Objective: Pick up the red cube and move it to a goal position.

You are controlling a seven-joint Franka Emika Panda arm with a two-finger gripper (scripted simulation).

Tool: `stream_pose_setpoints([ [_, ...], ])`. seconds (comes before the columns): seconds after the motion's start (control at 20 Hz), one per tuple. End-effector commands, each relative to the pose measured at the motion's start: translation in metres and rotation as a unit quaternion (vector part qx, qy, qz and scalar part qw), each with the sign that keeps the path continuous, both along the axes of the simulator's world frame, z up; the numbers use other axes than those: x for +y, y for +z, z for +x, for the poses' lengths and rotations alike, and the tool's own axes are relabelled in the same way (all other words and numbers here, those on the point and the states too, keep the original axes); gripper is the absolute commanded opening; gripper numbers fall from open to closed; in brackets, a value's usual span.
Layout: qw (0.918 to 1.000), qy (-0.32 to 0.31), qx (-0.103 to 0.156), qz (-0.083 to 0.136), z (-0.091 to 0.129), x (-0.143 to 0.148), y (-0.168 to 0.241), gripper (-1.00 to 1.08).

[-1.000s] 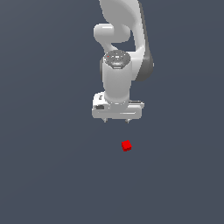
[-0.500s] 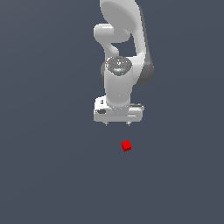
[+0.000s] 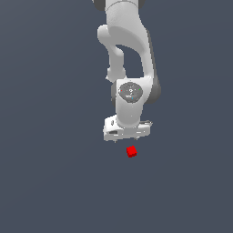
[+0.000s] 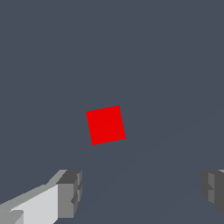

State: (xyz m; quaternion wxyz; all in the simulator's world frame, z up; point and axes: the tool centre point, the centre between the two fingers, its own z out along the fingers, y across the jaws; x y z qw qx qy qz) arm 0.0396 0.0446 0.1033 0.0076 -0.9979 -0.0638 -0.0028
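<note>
Arm (image 3: 129, 50) first, biggest thing in shot: over the last sec I've brought it down and fwd, so the gripper (image 3: 127, 139) now hangs just above the cube (image 3: 131, 151), where a sec ago there was a clear gap between them in the exterior view. Cube itself hasn't budged. I read that as approach nearly done, grasp not started.

Gripper: fingers are apart. Wrist view shows one fingertip (image 4: 70, 192) and the other at the opposite side of frame, wide gap between, nothing in it. Cube (image 4: 105, 124) sits ahead of that gap, not yet between the fingers, and turned a bit relative to them, so I'd prob need a small fwd shift and maybe a wrist twist before dropping.

Table (image 3: 50, 182): plain dark grey, no edges or corners in either view, so I can't place the cube against them; it lies flat on the surface, just to the exterior view's right of gripper centre.

Count: 1 arm, 1 gripper w/ 2 fingers, 1 cube. No goal marker visible, so target spot unknown from here.
</note>
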Motion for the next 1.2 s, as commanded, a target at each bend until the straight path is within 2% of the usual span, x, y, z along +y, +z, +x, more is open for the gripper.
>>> stream_pose_setpoints([
  [0.0, 0.9997, 0.023, 0.001, -0.002, 0.007, 0.007, -0.021, 1.00],
  [0.55, 0.9960, 0.089, 0.001, -0.007, 0.025, 0.029, -0.078, 1.00],
  [1.1, 0.9954, 0.096, 0.002, -0.008, 0.028, 0.032, -0.083, 1.00],
  [1.15, 0.9954, 0.096, 0.002, -0.008, 0.028, 0.032, -0.083, -1.00],
])
